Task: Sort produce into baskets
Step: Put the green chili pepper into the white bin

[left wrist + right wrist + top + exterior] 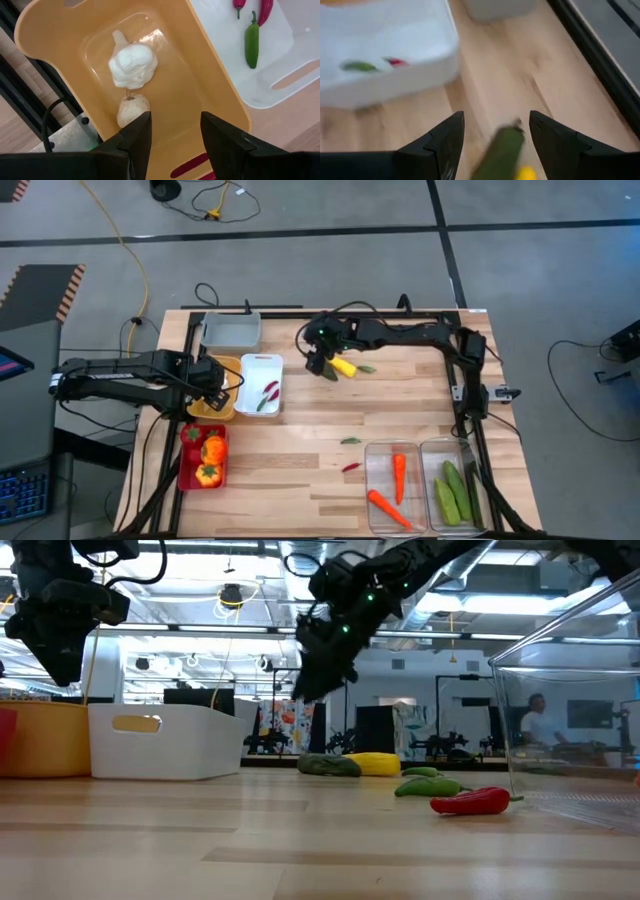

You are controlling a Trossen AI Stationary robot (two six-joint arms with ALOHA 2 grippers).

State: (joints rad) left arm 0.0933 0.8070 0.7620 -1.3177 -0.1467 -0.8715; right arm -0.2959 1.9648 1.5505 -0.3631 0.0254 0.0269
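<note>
right gripper (492, 131): fingers spread, empty | dark green pepper (501, 149) on table right under them, yellow piece (343, 367) touching it | left gripper (175, 131): parted, empty, over yellow basket (210, 85) | garlic (132, 65) just ahead

Glossy plastic yellow basket (210, 75), wood table (300, 440)

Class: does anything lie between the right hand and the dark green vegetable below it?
Nothing visible does. The right hand hangs open right over the dark green vegetable, with a yellow piece beside it.
</note>
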